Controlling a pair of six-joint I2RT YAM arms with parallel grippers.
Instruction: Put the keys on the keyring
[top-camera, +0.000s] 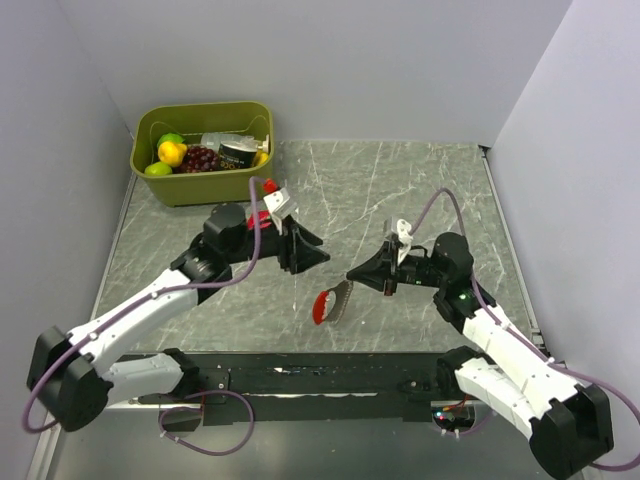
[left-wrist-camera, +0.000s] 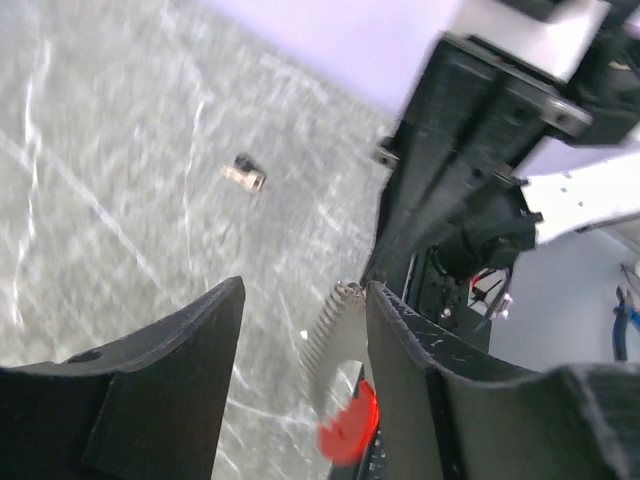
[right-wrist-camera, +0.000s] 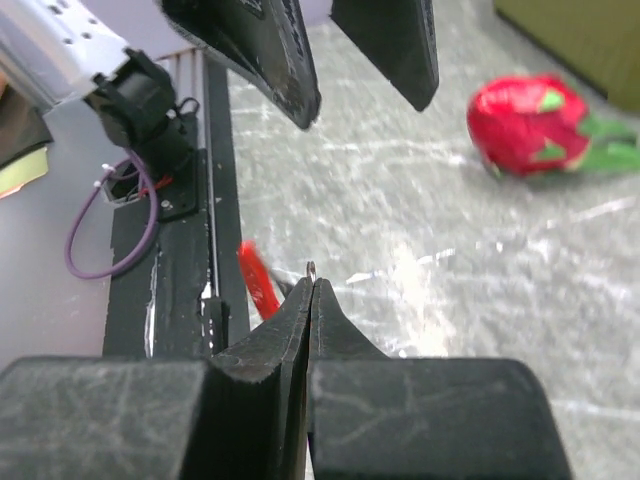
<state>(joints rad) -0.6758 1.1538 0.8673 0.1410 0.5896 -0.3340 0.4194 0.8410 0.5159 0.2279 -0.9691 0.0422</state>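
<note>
Well, your right gripper (top-camera: 352, 275) is pressed fully shut, and it pinches the top of the keyring (top-camera: 333, 302). The keyring hangs from its tips over the table (top-camera: 400, 190). The silvery chain (top-camera: 341, 296) drops away from the fingertips and the red fob (top-camera: 322, 309) curls at the lower end. You cannot tell from above whether the fob touches the table. Your left gripper (top-camera: 310, 258) stands open with its fingers well apart, holds nothing, and faces the right one from close by.

In your left wrist view the chain (left-wrist-camera: 335, 335) hangs in the gap between the open fingers (left-wrist-camera: 180, 380), close against the inner edge of one of them. The blur hides whether it touches. The fob (left-wrist-camera: 350, 430) shows below it. Only this view shows a small pale metal piece (left-wrist-camera: 244, 174) lying on the table beyond, too blurred to identify.

In your right wrist view the two fingers (right-wrist-camera: 272, 345) meet with no gap. Only a tiny silver loop (right-wrist-camera: 311, 268) of the keyring pokes up past the tips, with the fob (right-wrist-camera: 258, 278) off to one side. This view shows the dragon fruit toy (right-wrist-camera: 530, 125) plainly on the table, while from overhead the left wrist mostly hides it. Only the overhead view shows the whole green bin (top-camera: 200, 185) of fruit at the far left corner.
</note>
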